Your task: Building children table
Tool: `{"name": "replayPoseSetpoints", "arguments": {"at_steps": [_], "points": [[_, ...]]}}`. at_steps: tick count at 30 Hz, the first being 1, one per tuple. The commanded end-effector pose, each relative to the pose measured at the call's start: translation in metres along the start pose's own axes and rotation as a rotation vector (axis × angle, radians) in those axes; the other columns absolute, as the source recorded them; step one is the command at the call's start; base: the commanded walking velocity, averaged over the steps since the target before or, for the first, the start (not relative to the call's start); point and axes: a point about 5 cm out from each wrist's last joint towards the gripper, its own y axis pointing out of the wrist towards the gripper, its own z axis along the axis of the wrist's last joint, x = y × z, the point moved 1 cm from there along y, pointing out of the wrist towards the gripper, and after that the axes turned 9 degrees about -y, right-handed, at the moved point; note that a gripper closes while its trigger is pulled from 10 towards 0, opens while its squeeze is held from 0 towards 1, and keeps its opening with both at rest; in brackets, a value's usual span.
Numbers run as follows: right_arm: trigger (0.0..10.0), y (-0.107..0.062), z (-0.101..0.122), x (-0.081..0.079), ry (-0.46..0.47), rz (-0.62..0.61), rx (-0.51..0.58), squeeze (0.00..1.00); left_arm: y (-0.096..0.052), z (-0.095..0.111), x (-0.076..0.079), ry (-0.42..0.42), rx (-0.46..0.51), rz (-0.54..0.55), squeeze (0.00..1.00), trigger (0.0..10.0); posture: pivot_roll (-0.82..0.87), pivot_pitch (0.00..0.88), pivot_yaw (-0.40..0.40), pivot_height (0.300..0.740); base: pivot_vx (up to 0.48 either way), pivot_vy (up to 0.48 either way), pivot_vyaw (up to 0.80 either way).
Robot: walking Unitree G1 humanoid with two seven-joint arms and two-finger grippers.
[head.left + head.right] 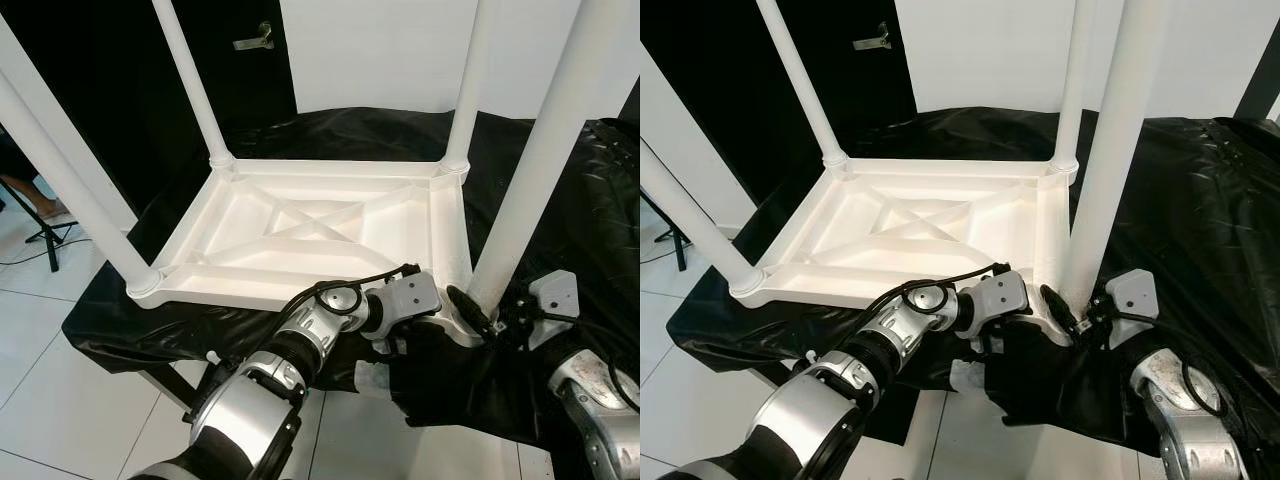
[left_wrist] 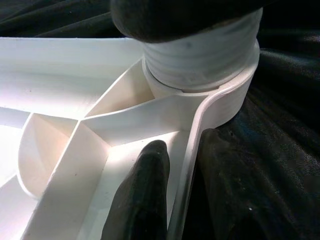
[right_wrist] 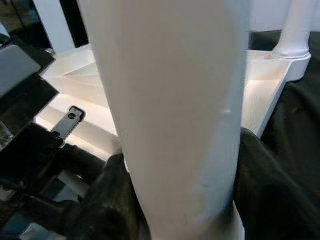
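A white plastic children's table lies upside down on a black cloth, with its legs pointing up. My left gripper is at the near right corner. One finger sits inside the tabletop's rim and the other outside, shut on the rim. Just beyond it is the threaded foot of the near right leg in its corner socket. My right gripper reaches in from the right, low on that leg. In the right wrist view the leg stands between the dark fingers, which are shut on it.
The black cloth drapes over the support's front edge, with white tiled floor below and to the left. A black stand's legs rest on the floor at far left. Behind are a dark door with a handle and a white wall.
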Motion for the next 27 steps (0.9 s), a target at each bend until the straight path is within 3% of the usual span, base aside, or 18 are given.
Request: {"name": "replayPoseSetpoints", "arguments": {"at_steps": [1,8,9,16,22,27], "points": [[0.0,-0.006,-0.011,-0.005,0.05,0.008,-0.053,0.0,0.008,-0.044,0.007,-0.102,-0.134,0.278,0.0,10.0,0.02,0.0,0.078,0.74,0.0,0.0,0.0],[0.0,-0.007,-0.011,-0.015,0.087,-0.01,-0.049,0.0,0.007,-0.045,0.007,-0.106,-0.13,0.282,0.0,10.0,0.02,0.0,0.081,0.74,0.0,0.0,0.0],[0.0,-0.009,-0.013,-0.015,0.089,-0.112,-0.062,0.0,0.008,-0.05,0.011,-0.109,-0.141,0.269,0.0,10.0,0.02,0.0,0.079,0.74,0.0,0.0,0.0],[0.0,-0.009,-0.011,-0.012,0.079,-0.281,-0.06,0.0,0.008,-0.048,0.01,-0.11,-0.138,0.272,0.0,10.0,0.03,0.0,0.073,0.74,0.0,0.0,0.0],[0.0,-0.017,-0.006,-0.015,0.036,-0.564,-0.056,0.0,0.008,-0.049,0.01,-0.116,-0.137,0.279,0.0,10.0,0.03,0.0,0.067,0.74,0.0,0.0,0.0],[0.0,-0.015,-0.004,-0.016,0.016,-0.558,-0.051,0.0,0.009,-0.049,0.011,-0.114,-0.139,0.276,0.0,10.0,0.03,0.0,0.067,0.74,0.0,0.0,0.0]]}}
